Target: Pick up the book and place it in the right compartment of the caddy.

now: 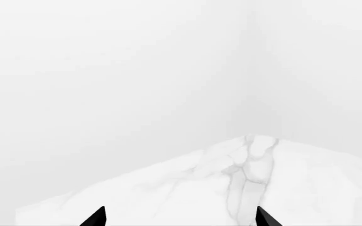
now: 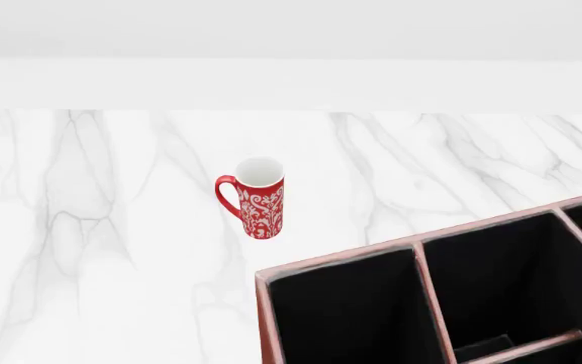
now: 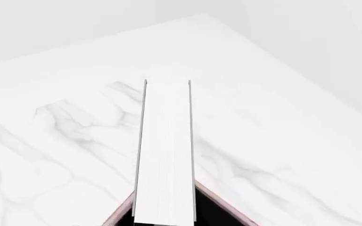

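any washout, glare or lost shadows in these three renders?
Left wrist view: near-white haze, the marble table barely separates from the backdrop; only the left gripper tips give contrast. Head view: flat, shadowless light; the mug casts almost none; the caddy interior is solid black. Right wrist view: the book pages nearly blend into marble.

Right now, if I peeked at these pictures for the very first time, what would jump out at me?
Probably the red mug with white swirls, standing alone on the pale marble table. Next, the big reddish-brown caddy with black compartments, at the near right corner of the head view. In the right wrist view, the book shows its white page edges, sticking out over a corner of the caddy.
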Robot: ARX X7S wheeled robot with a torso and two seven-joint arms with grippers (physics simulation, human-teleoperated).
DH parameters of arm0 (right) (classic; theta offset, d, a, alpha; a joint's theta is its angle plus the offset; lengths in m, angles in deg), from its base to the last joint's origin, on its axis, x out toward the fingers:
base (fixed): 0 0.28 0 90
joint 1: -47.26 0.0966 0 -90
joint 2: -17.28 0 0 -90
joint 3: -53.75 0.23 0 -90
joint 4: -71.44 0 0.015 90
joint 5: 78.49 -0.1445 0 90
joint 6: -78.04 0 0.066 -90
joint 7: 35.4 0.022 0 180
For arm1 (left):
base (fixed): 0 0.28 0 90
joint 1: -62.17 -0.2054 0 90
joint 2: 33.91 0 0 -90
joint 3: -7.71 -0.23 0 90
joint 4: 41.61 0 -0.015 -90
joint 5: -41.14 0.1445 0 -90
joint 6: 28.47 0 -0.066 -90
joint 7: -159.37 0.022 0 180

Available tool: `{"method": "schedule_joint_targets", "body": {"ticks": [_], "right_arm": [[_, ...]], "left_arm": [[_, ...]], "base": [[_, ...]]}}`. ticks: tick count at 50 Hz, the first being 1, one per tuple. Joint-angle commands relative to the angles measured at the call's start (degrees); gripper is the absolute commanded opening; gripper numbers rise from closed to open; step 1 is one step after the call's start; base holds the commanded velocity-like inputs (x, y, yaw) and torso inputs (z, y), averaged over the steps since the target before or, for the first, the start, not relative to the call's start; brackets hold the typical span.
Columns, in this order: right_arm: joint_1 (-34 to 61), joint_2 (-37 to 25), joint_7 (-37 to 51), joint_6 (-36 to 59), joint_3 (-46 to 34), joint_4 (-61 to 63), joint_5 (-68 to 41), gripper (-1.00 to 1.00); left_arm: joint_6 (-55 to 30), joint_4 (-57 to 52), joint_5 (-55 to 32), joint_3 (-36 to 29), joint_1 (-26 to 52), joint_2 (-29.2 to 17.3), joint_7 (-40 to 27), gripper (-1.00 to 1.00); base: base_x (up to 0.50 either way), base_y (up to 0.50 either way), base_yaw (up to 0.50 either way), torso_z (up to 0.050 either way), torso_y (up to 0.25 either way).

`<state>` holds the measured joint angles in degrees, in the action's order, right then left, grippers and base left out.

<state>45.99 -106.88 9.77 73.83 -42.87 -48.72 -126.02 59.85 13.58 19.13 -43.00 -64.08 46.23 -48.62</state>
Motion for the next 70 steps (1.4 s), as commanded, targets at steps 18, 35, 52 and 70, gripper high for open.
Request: {"method": "schedule_joint_targets", "body": {"ticks": [18,35,52,70], "right_arm": [[-1.9,-4.6,27.2,3.5,1.5,-0.3,-30.8,-1.00],[-5.4,-7.2,32.6,1.8,-1.2,0.2,-37.5,-1.00],[-6.9,-7.7,26.8,-2.2,-5.7,0.2,-34.8,-1.00],[-11.3,-6.9,17.0,-7.2,-10.8,-2.0,-30.2,-1.00]], "left_arm": [[0.7,1.1,0.4,-1.0,0.5,0.0,0.3,1.00],[1.0,1.0,-0.3,-0.4,0.1,-0.1,0.4,1.00],[0.8,0.9,0.2,-0.8,0.2,-0.2,0.2,1.00],[0.6,0.7,0.5,-0.9,-0.1,-0.1,0.1,1.00]], "base": [[0.00,0.00,0.00,0.000,0.002],[0.00,0.00,0.00,0.001,0.001],[0.00,0.00,0.00,0.001,0.001],[0.00,0.00,0.00,0.000,0.001]]}}
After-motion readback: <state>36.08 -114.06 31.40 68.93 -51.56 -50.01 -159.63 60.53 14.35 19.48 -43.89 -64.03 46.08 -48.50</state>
